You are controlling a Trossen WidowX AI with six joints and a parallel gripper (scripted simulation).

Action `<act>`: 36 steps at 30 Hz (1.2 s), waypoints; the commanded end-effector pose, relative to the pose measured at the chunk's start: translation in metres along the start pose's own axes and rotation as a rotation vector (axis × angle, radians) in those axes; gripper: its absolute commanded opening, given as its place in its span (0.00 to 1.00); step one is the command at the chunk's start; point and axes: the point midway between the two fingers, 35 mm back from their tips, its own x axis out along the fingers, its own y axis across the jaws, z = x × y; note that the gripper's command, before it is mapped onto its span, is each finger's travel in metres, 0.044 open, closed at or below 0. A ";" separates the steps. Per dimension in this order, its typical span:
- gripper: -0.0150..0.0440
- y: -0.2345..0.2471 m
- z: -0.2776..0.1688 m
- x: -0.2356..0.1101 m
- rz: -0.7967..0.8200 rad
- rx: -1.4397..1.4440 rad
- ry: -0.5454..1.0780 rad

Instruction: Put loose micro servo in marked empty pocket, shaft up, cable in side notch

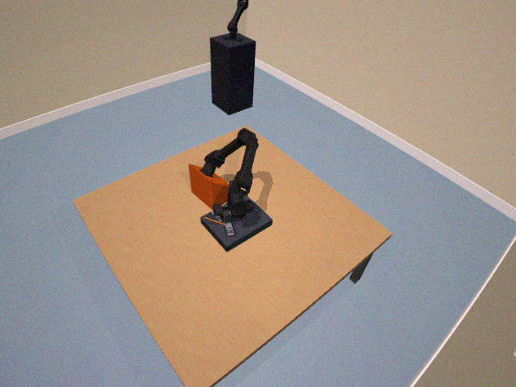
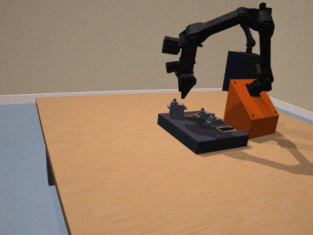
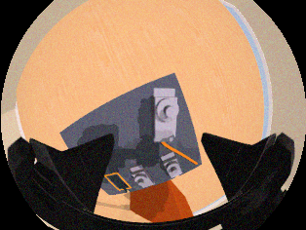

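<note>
We are finding no readable text, label, brand, number or sign on anything in these views.

Matt wood-grain table (image 2: 126,177), matt dark deck (image 2: 214,144), matt orange mount (image 2: 242,111)
</note>
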 end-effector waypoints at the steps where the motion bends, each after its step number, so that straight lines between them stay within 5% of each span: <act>1: 1.00 -0.018 -0.007 0.009 0.066 -0.015 0.045; 33: 1.00 -0.015 -0.008 0.055 0.068 -0.016 0.046; 36: 0.87 -0.015 -0.008 0.055 0.068 -0.016 0.046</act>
